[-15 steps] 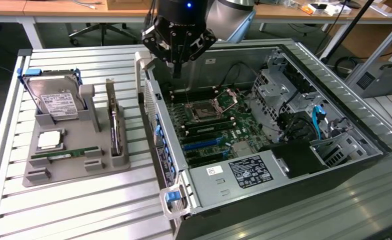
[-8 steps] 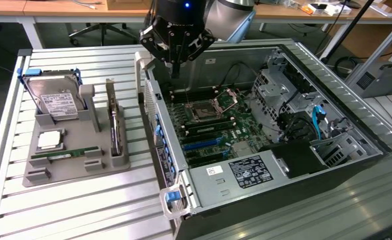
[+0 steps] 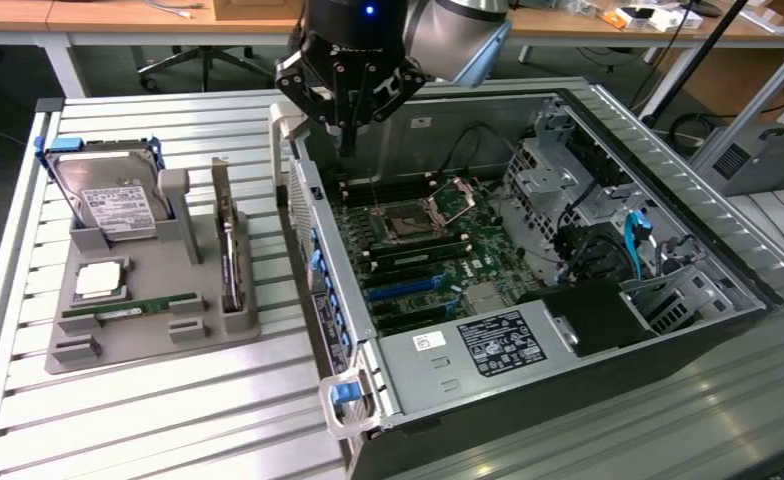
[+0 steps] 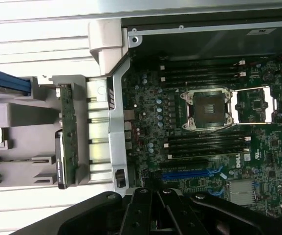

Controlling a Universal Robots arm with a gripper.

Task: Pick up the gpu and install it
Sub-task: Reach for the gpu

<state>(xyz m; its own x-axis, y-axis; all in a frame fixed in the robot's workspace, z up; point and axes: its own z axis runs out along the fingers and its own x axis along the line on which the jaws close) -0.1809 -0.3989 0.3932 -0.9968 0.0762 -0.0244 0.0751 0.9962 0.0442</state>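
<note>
**A:** Which step is in hand?

**B:** The approach, I judge, as nothing is lifted yet. The black multi-finger gripper (image 3: 348,135) hangs above the wall of the open grey metal computer case (image 3: 712,235) that faces the tray. Its fingers are pressed together on nothing.

**A:** And the gpu?

**B:** The gpu (image 3: 228,255), a thin flat dark expansion card, stands on edge in a slot of the grey plastic holder tray (image 3: 165,345). That is beside the case, on the exterior view's left, apart from the gripper.

**A:** What does a grasp call for?

**B:** Parted fingers, lined up with the card's narrow top edge, I'd say.

**A:** Any writing?

**B:** The green motherboard (image 4: 145,98) appears to carry a white "DELL" mark. The print is too small to read on the white label of the silver hard drive (image 3: 115,205) and on the black sticker (image 3: 499,342).
</note>
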